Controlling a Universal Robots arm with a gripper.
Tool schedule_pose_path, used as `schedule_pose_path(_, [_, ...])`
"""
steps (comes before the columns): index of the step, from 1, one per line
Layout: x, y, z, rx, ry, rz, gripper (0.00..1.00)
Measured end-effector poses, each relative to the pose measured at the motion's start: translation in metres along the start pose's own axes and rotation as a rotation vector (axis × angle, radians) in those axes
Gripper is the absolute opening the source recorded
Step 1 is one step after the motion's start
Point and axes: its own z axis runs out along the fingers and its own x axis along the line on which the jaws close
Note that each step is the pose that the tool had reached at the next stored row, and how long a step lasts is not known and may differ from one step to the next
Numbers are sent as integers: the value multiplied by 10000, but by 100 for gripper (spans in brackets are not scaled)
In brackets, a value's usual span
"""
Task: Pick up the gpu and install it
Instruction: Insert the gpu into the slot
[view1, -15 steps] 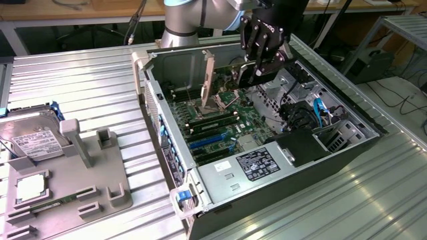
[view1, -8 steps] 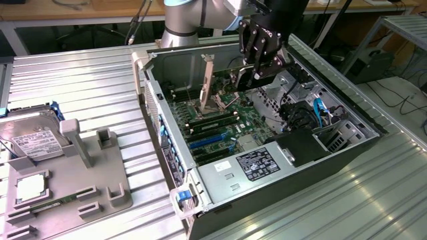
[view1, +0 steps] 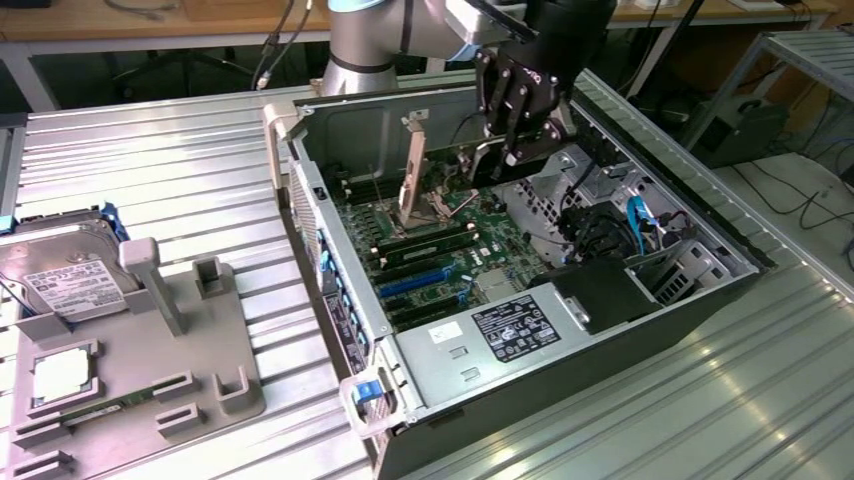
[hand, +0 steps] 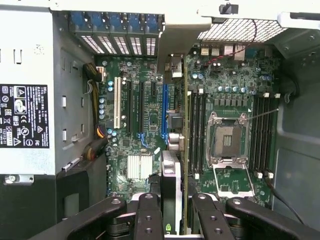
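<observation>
My gripper (view1: 505, 158) hangs inside the open computer case (view1: 300, 190), shut on the gpu (view1: 443, 180). The card stands on edge above the motherboard (view1: 441, 250), with its metal bracket (view1: 415, 160) toward the case's rear wall. In the wrist view the gpu (hand: 176, 150) is seen edge-on between my black fingers (hand: 149, 215), running from my gripper (hand: 177, 220) up to the rear slot openings. It lies beside the blue expansion slot (hand: 163, 110) and the memory slots. Whether its lower edge touches a slot I cannot tell.
The power supply (view1: 514, 330) fills the case's near end. An open CPU socket (hand: 227, 140) lies beside the card. On the exterior view's left a grey fixture (view1: 174, 350) holds a hard drive (view1: 54, 270), a processor (view1: 60, 375) and a memory stick (view1: 100, 408).
</observation>
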Motion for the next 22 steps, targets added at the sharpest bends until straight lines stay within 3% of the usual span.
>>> schedule_pose_path(22, [1,18,180,7,1,197,28])
